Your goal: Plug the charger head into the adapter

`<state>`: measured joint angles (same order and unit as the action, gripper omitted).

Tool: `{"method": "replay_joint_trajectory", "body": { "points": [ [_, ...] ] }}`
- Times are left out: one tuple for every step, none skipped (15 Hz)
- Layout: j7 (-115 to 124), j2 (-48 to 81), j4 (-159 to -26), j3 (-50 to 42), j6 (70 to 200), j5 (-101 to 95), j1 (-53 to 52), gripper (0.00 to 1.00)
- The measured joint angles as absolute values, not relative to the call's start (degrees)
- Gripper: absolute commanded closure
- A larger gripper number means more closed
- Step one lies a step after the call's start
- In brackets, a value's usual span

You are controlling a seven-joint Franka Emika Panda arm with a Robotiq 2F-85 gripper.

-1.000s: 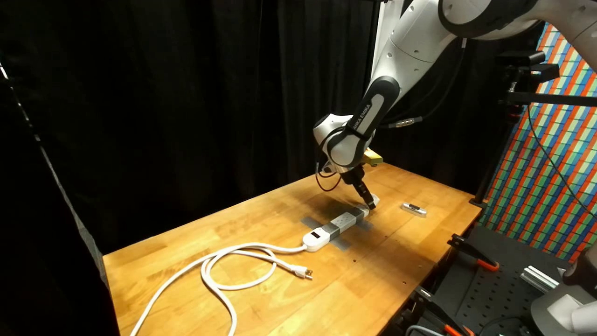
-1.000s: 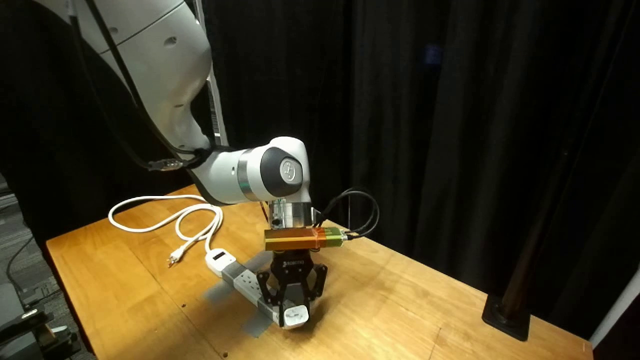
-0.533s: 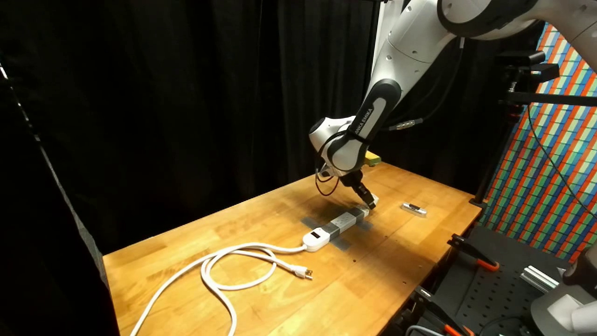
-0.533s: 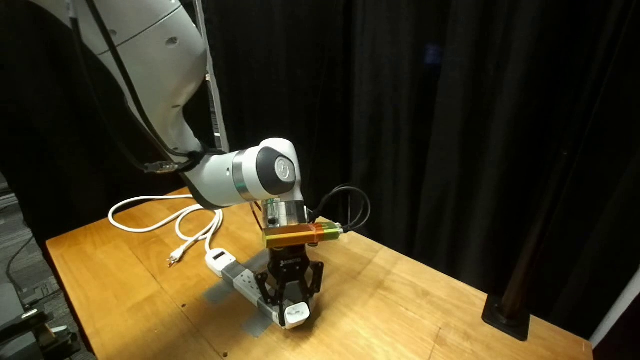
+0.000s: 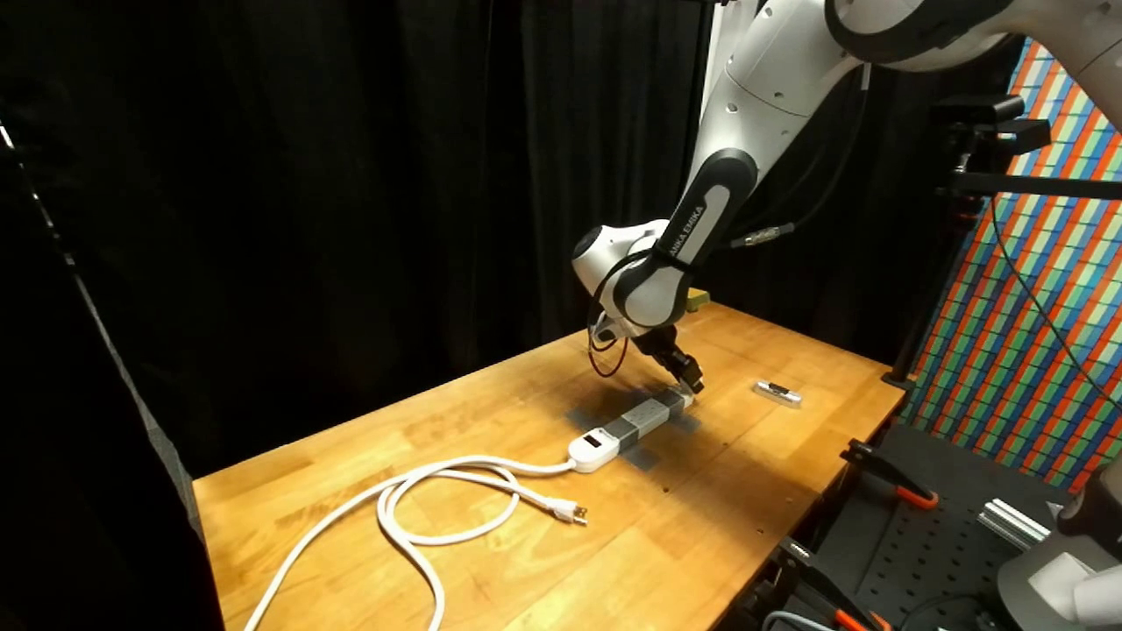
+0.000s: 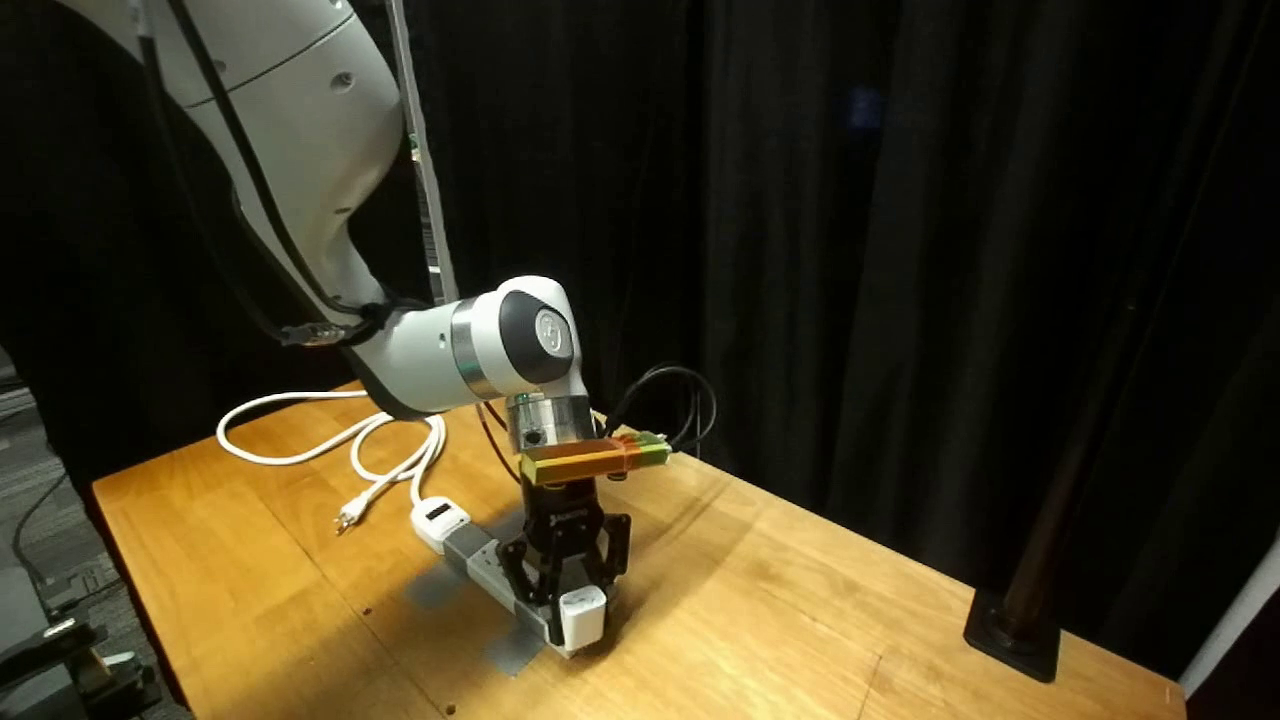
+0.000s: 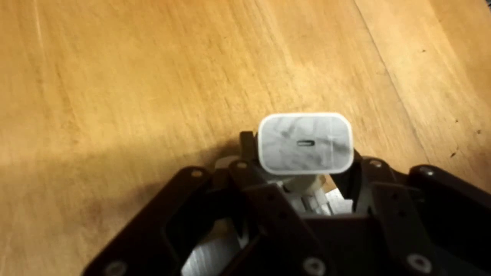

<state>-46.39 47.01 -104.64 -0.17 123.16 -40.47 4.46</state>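
Note:
The charger head [image 6: 583, 618] is a small white block at the end of the adapter [image 6: 488, 568], a long white power strip with grey tape bands. In the wrist view the charger head's flat face [image 7: 305, 143] with its small port points at the camera. My gripper [image 6: 584, 612] is shut on the charger head, one finger at each side. It points down at an angle over the strip's far end. In an exterior view the gripper [image 5: 692, 379] hides the charger head, and the adapter [image 5: 650, 416] runs from below it. Whether the prongs sit in the sockets is hidden.
The strip's white cable [image 5: 491, 460] loops over the table, with its plug [image 5: 568, 510] loose. A small flat item [image 5: 777, 394] lies beyond the gripper. Grey tape [image 6: 515, 648] holds the strip down. A black stand foot [image 6: 1012, 635] and clamps [image 5: 890, 473] are at the table edges.
The wrist has swung and tilted, and the charger head has turned with it to stand more upright, moving slightly toward the strip. The grip is kept and the strip stays put.

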Motion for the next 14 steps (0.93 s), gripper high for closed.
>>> {"method": "replay_joint_trajectory", "body": {
  "points": [
    [-47.20, 46.36, -105.55, 0.51, 122.38, -40.40, 4.41, 0.77],
    [-47.51, 45.78, -106.35, 0.93, 121.92, -40.73, 4.32, 0.77],
    [-48.13, 45.05, -107.53, 1.85, 121.42, -40.24, 4.31, 0.77],
    [-48.39, 44.29, -108.81, 3.20, 121.11, -39.62, 4.22, 0.77],
    [-48.55, 43.63, -109.90, 4.39, 120.62, -38.80, 4.00, 0.77],
    [-48.68, 43.16, -111.03, 5.66, 120.40, -37.39, 3.71, 0.77],
    [-48.89, 43.23, -112.17, 7.14, 120.54, -35.37, 3.38, 0.77],
    [-48.90, 43.41, -113.18, 8.36, 120.67, -33.64, 2.98, 0.77],
    [-48.94, 43.49, -114.01, 9.27, 120.95, -31.99, 2.54, 0.77],
    [-49.30, 43.41, -114.59, 10.10, 121.35, -30.17, 2.25, 0.77],
    [-50.25, 43.15, -114.84, 10.87, 121.99, -28.05, 2.27, 0.77],
    [-51.81, 42.54, -114.95, 11.47, 122.71, -25.79, 2.50, 0.77],
    [-53.75, 41.53, -115.11, 11.99, 123.79, -23.45, 3.07, 0.77],
    [-55.88, 40.16, -115.31, 12.47, 124.97, -21.01, 3.90, 0.77]
  ]
}}
